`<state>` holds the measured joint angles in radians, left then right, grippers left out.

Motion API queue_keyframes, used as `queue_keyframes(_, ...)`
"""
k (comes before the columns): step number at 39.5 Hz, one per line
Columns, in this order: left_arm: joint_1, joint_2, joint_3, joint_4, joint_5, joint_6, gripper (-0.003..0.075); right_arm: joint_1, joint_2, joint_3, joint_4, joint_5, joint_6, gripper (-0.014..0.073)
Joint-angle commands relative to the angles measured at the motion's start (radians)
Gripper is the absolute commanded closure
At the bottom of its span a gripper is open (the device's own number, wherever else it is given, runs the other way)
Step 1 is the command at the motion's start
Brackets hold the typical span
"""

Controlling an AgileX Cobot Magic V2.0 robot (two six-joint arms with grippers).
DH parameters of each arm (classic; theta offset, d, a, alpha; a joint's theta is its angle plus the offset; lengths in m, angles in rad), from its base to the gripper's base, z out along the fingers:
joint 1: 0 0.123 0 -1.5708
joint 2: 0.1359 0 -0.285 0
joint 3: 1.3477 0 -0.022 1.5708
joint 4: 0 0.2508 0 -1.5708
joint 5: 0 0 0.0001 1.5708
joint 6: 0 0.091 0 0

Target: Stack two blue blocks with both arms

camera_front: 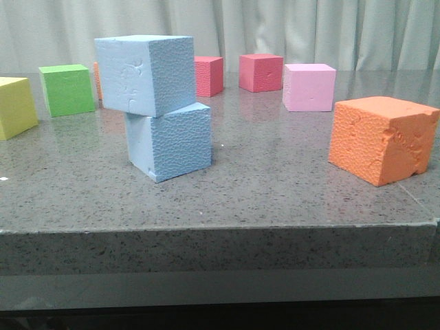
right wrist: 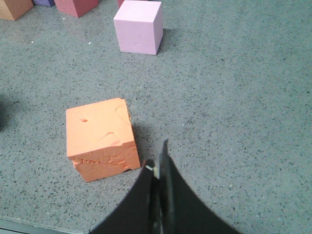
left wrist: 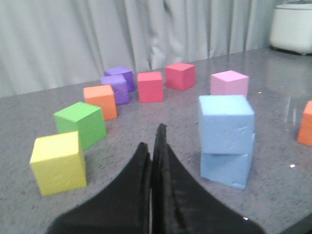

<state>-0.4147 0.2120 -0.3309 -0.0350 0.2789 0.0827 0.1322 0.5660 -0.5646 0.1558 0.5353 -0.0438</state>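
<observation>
The two pale blue blocks stand stacked left of centre on the table. The smoother dented block (camera_front: 144, 74) rests on the pebbled block (camera_front: 172, 143), turned a little and overhanging to the left. The stack also shows in the left wrist view, upper block (left wrist: 226, 123) on lower block (left wrist: 226, 168). My left gripper (left wrist: 153, 141) is shut and empty, apart from the stack. My right gripper (right wrist: 158, 158) is shut and empty, above the table next to an orange cube (right wrist: 101, 138). Neither gripper shows in the front view.
A large orange cube (camera_front: 381, 139) sits at front right. A pink cube (camera_front: 309, 86), two red cubes (camera_front: 260, 72), a green cube (camera_front: 67, 89) and a yellow cube (camera_front: 15, 106) ring the back. Purple cubes (left wrist: 119, 83) stand behind a small orange cube (left wrist: 101, 101). The table edge (camera_front: 220, 234) is near.
</observation>
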Motion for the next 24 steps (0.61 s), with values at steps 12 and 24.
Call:
queue_keyframes(12, 0.304, -0.236, 0.208, -0.023, -0.139, -0.062, 0.0741, -0.004, -0.001, -0.027, 0.007, -0.069, -0.01, 0.0655)
queue_keyframes(24, 0.455, -0.233, 0.296, -0.023, -0.17, -0.062, 0.0741, -0.004, -0.001, -0.027, 0.007, -0.068, -0.01, 0.0655)
